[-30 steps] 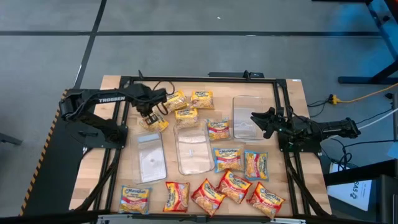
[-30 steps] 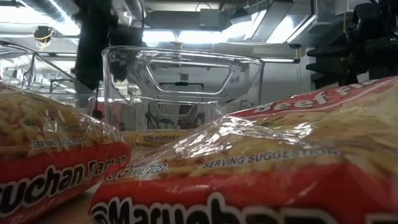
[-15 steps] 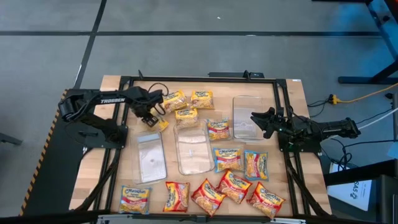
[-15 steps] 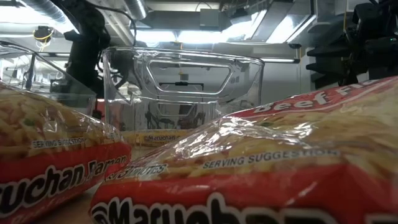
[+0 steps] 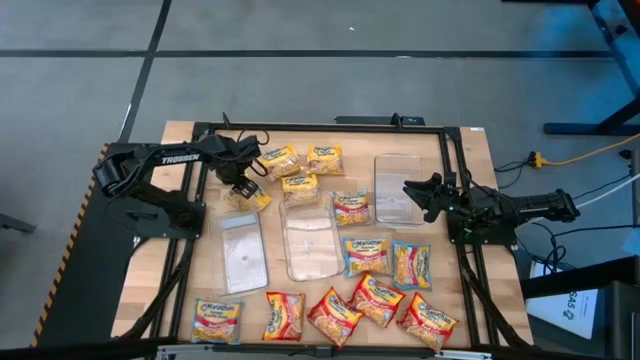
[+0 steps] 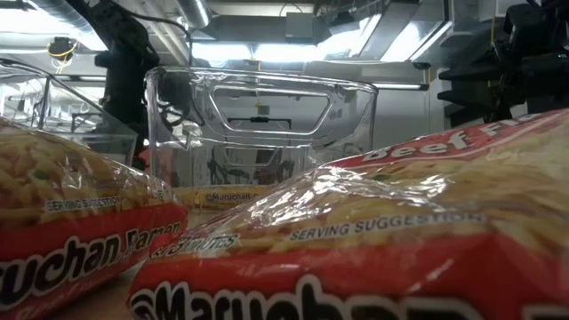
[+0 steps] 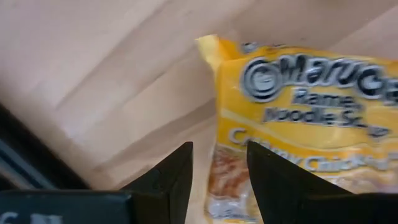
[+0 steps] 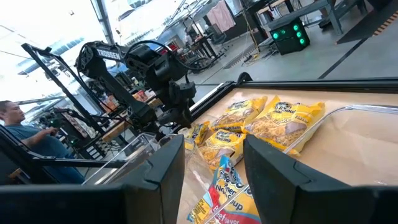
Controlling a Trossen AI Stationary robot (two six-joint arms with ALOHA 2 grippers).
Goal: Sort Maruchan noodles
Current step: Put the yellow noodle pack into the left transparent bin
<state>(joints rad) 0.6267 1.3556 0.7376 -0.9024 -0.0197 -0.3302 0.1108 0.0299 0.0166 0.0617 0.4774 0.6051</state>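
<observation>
The Maruchan noodles lie scattered flat on the wooden table: a yellow packet under my left gripper, three yellow ones near the far edge, and several red-orange and blue-edged ones toward the near edge. My left gripper hangs open just above that yellow packet. In the left wrist view its fingers stand on either side of the packet's side edge. My right gripper waits open beside the right clear tray.
Three clear plastic trays lie on the table: left, middle and right. A black frame borders the table. In the low view, red packets fill the foreground before a clear tray. A person is in the room beyond.
My left arm has come down toward the yellow packet near the table's far left, its fingers opening wider. The packet lies where it was. My right arm has kept still.
</observation>
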